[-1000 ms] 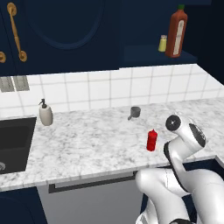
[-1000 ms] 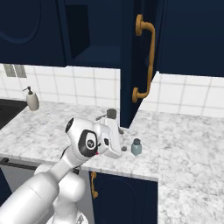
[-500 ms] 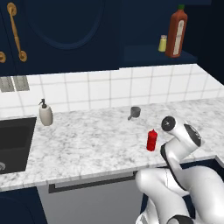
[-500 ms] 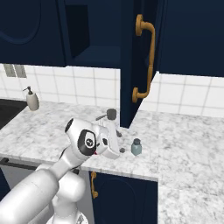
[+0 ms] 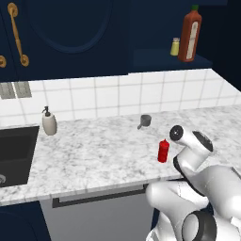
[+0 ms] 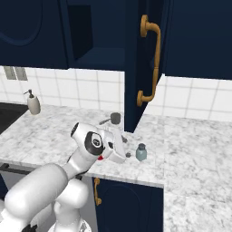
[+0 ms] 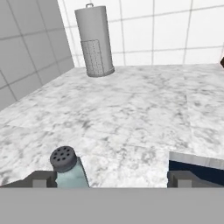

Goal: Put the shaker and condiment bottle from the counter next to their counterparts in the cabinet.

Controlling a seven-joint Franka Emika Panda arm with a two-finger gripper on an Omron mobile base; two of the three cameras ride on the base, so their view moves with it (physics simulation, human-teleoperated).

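Our gripper (image 7: 112, 178) is spread wide and holds nothing, and the shaker (image 7: 68, 168) sits near the counter's (image 7: 131, 118) front edge by one finger, so we should slide sideways to center it before squeezing.

Glossy white rounded arm segments, dark grey joint rings, small dark fingertips (image 7: 43, 178)

Worktop (image 7: 131, 109): polished grey-veined marble. Shaker (image 7: 70, 170): pale glassy body, matt dark perforated cap. Condiment bottle (image 5: 163, 151): smooth red plastic. Backsplash (image 5: 117, 96): glossy white tile.
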